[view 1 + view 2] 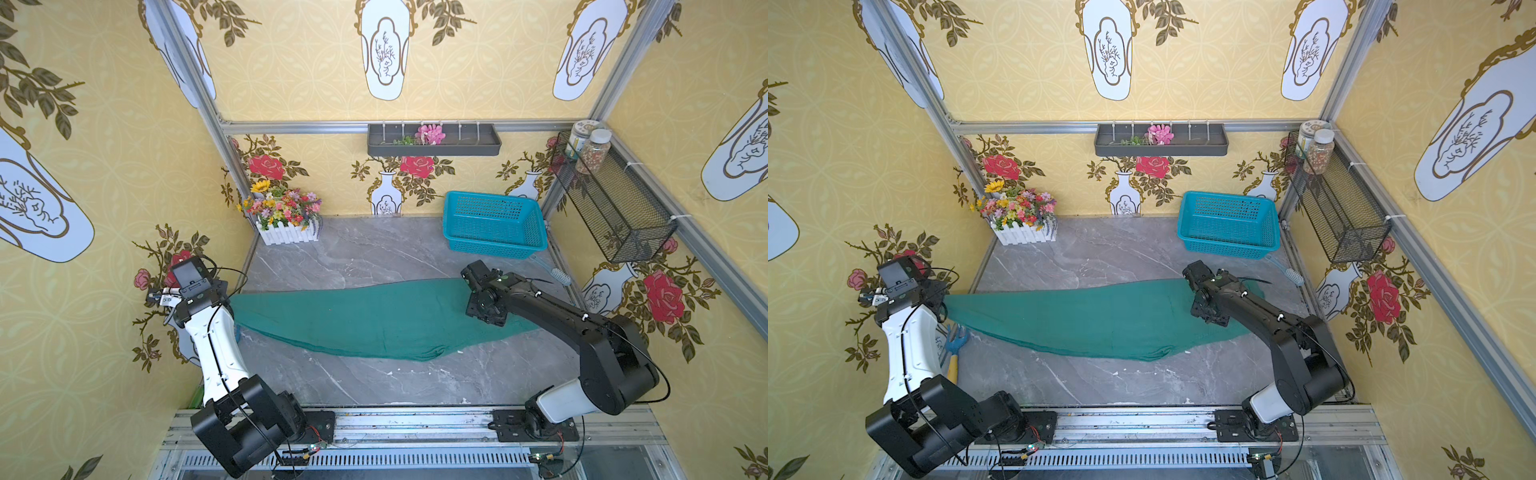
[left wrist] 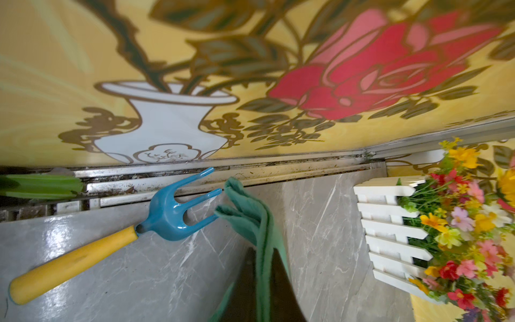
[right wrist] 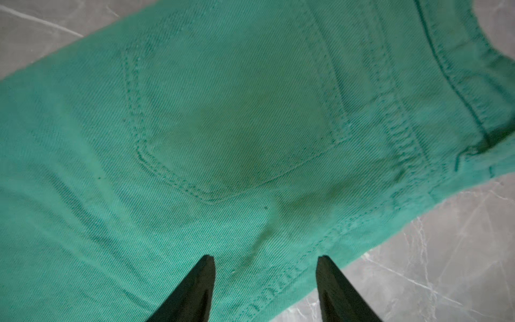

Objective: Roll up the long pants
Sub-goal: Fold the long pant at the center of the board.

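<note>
The long pants (image 1: pixel 374 316) lie stretched across the grey table in both top views, narrow leg ends to the left and wide waist to the right. My left gripper (image 2: pixel 263 251) is shut on the leg hems (image 2: pixel 245 212), which stick out past its dark fingers close to the left wall. My right gripper (image 3: pixel 264 262) is open and hovers over the waist end beside a back pocket (image 3: pixel 231 122), with nothing between its fingers (image 3: pixel 207 270). In a top view the right gripper (image 1: pixel 486 311) is above the pants' right end (image 1: pixel 1100 320).
A blue hand rake (image 2: pixel 172 214) with a yellow handle lies by the left wall, next to the hems. A white flower box (image 1: pixel 286 220) stands back left, a turquoise basket (image 1: pixel 494 222) back right, with a brush (image 1: pixel 557 274) near it. A wire shelf (image 1: pixel 615 199) juts from the right wall.
</note>
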